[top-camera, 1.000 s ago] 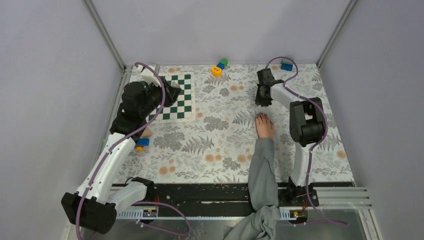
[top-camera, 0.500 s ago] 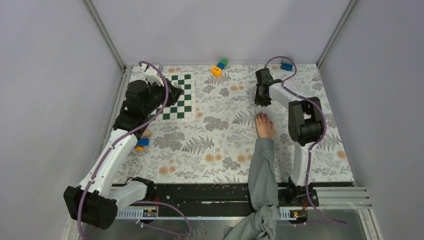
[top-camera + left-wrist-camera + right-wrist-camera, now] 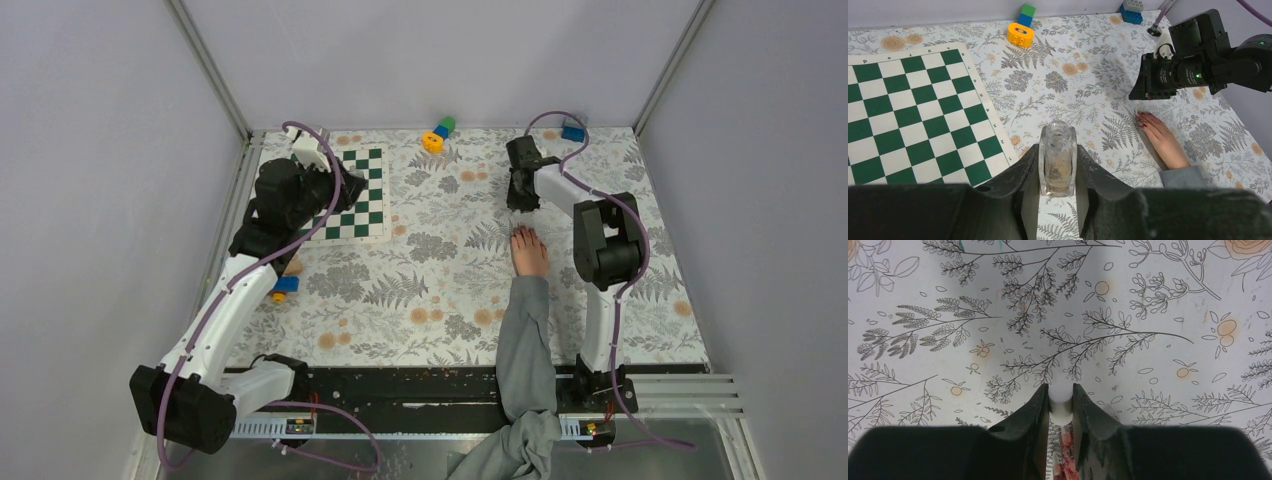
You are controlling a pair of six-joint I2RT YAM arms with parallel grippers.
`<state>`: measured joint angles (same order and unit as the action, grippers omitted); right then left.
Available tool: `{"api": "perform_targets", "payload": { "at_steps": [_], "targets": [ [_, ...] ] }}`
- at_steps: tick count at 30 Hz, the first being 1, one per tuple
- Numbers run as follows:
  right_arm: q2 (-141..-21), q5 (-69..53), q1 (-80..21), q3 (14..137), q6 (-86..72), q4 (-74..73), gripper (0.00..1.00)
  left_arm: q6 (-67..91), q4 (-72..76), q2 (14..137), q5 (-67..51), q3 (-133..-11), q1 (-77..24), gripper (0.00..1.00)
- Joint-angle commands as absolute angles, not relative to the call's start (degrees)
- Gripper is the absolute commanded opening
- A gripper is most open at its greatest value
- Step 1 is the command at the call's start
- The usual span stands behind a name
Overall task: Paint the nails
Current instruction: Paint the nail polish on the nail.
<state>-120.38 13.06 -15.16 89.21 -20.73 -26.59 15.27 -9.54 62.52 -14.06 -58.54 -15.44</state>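
The left gripper is clamping its jaws on a clear bottle. The right gripper is pinching a white brush handle in its jaws, just beyond the nails, which are resting on the tabletop. Any sideways drift while lowering is risking polish smeared on skin.

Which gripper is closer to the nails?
Right. The right gripper, pinching a white applicator, hovers beyond the nails; the left gripper, holding a clear bottle, is far left over the chessboard.
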Motion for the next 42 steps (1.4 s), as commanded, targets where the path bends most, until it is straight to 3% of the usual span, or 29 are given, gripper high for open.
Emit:
{"api": "perform_targets", "payload": {
  "at_steps": [1,42],
  "targets": [
    [-121.11,15.77,-16.22,91.97,-20.07,-27.90,0.00,14.50,-6.37,62.49,-14.03,-61.73,-15.26,0.00],
    [-122.96,18.85,-17.93,95.31,-17.22,-32.04,0.00,13.46,-6.65,60.14,-12.88,-60.66,-15.29,0.00]
  ]
}}
